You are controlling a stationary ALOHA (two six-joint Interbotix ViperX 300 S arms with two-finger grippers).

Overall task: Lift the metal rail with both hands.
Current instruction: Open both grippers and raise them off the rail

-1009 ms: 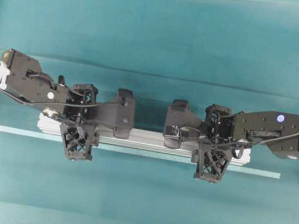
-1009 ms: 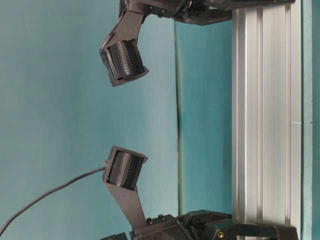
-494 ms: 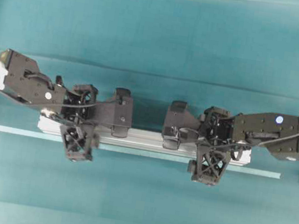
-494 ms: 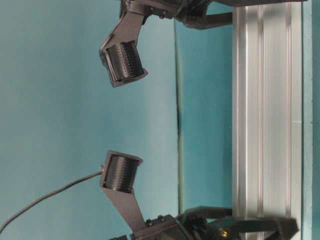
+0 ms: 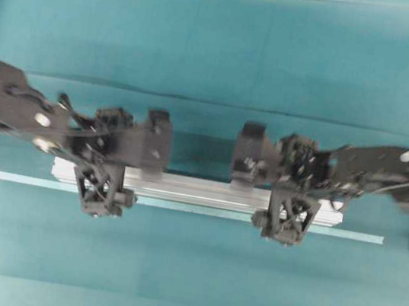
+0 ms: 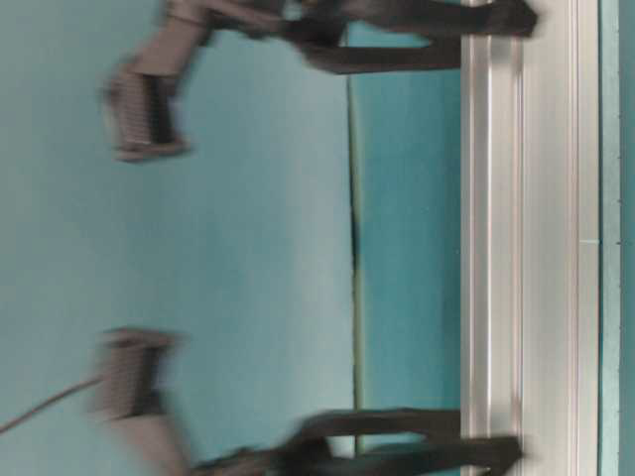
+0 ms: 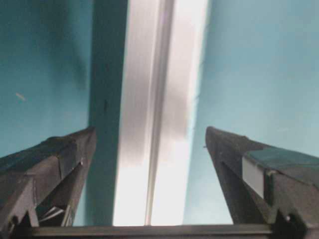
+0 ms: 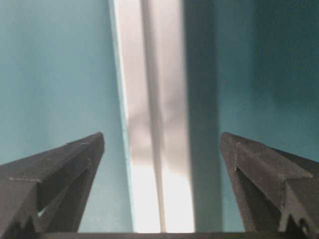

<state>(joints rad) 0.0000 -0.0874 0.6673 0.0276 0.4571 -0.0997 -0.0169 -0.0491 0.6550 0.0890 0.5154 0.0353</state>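
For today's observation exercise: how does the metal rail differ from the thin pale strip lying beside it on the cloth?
The metal rail is thick, silver and grooved lengthwise; the pale strip is flat, thin and teal-tinted. The rail is shorter; the strip runs past both its ends. Both open grippers, left gripper and right gripper, straddle the rail, not the strip. Both lie straight, parallel and side by side on the teal cloth.

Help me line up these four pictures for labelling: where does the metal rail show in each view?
Overhead: the rail lies level just below centre, spanning between both grippers.
Table-level: it runs top to bottom along the right side.
Left wrist: a bright bar running top to bottom between the open fingers.
Right wrist: a bright bar left of centre, between the open fingers.
Shared landmark: the teal cloth.
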